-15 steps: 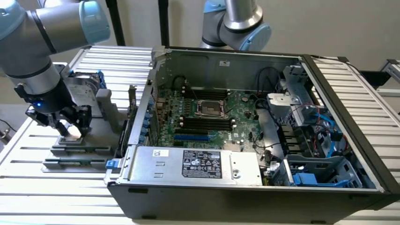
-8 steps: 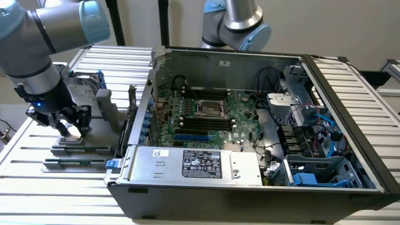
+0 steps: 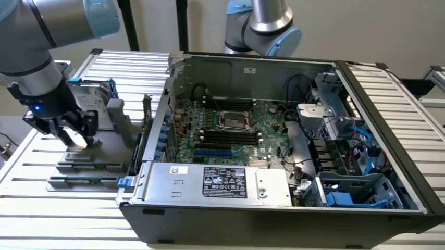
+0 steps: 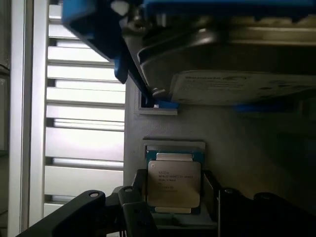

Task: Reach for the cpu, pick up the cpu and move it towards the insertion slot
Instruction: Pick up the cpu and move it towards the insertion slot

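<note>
The cpu (image 4: 174,181), a small square chip with a shiny metal top and printed text, is held between my gripper's fingers just above a grey holder (image 4: 148,123). My gripper (image 4: 175,195) is down over it, with one dark finger (image 4: 139,191) against one side edge of the chip and the other against the opposite edge. In the exterior view my gripper (image 3: 75,136) stands low over the grey fixture (image 3: 83,161) at that view's left, outside the computer case. The insertion slot (image 3: 233,121), a silver frame with a dark centre, sits on the green motherboard (image 3: 272,125) inside the case.
A silver hard drive (image 4: 237,86) in a blue frame stands just beyond the cpu on the same fixture. The open computer case (image 3: 278,208) has a tall wall between fixture and motherboard. A second arm (image 3: 268,26) hangs behind the case. Everything rests on a slatted metal table (image 3: 41,208).
</note>
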